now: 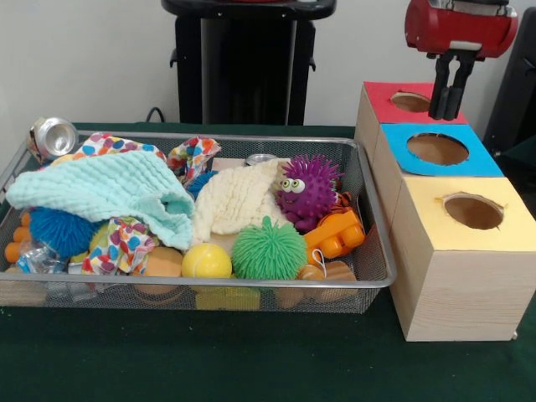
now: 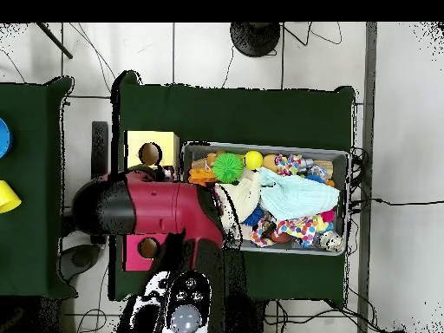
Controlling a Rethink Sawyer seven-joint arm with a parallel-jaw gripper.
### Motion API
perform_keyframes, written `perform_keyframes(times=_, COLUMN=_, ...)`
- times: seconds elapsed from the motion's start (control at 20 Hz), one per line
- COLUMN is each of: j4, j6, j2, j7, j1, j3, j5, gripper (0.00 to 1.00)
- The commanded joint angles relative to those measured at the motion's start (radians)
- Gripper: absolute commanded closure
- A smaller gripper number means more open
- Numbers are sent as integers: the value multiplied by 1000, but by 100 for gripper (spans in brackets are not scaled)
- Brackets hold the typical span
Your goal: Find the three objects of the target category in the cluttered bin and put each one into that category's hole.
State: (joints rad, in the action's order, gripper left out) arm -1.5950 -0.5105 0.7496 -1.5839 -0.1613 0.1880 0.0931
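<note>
The wire mesh bin [image 1: 375, 219] is full of toys and cloths. One shiny can [image 1: 52, 136] lies tilted at the bin's far left corner; it also shows in the overhead view [image 2: 330, 242]. A second can's rim [image 1: 260, 158] peeks out behind the cream cloth. A crumpled silvery piece [image 1: 35, 258] lies at the near left. The blue-surround hole [image 1: 437, 149] is in the middle of three wooden boxes. My gripper [image 1: 448, 115] hangs shut and empty high over the blue box. In the overhead view the arm [image 2: 152, 210] hides the gripper and the blue box.
The red-surround hole [image 1: 410, 101] is behind the blue one and the yellow-surround hole [image 1: 473, 211] is in front of it. The bin holds a mint cloth [image 1: 109, 188], a cream cloth [image 1: 239, 199], green [image 1: 268, 249], purple [image 1: 308, 188] and blue [image 1: 60, 230] spiky balls, and a yellow ball [image 1: 206, 261].
</note>
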Motion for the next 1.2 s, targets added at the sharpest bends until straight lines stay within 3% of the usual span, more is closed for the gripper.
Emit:
perform_keyframes(times=0.05, j4=-82, j6=-30, j2=-9, j7=-106, j1=64, j3=-121, j5=21, gripper=100)
perform_keyframes(times=0.6, j4=-148, j6=50, j2=-12, j7=-80, j1=153, j3=-208, j5=1, gripper=100)
perform_keyframes(times=1.2, j4=-180, j6=-20, j2=45, j7=-27, j1=246, j3=-282, j5=-8, gripper=100)
